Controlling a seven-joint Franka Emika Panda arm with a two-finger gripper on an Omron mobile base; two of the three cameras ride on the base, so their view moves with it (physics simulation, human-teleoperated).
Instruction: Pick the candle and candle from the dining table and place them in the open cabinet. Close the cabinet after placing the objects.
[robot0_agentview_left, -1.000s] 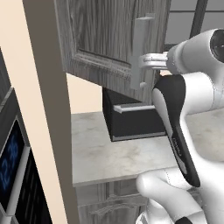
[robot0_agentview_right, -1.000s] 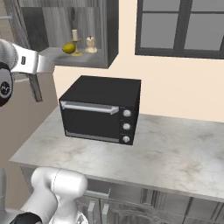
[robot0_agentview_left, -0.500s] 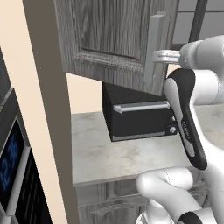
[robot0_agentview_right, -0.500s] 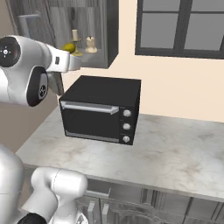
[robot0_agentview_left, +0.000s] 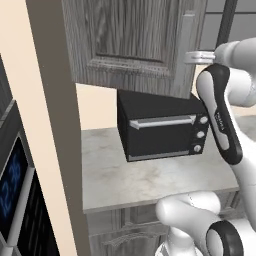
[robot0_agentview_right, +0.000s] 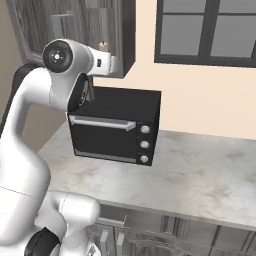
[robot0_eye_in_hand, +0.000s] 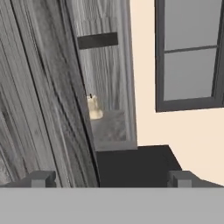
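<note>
the marbled tabletop (robot0_agentview_left: 130, 180) carries a black oven (robot0_agentview_left: 162, 130) with a silver bar handle. above it the tool (robot0_eye_in_hand: 111, 178) hangs with its jaws spread wide and nothing between them, up at the free edge of the dark grey cabinet (robot0_agentview_left: 135, 45) door. past that edge, inside on the shelf (robot0_eye_in_hand: 111, 127), a squat cream candle (robot0_eye_in_hand: 93, 108) stands upright. a dark-framed window (robot0_agentview_right: 210, 30) sits in the far wall.
</note>
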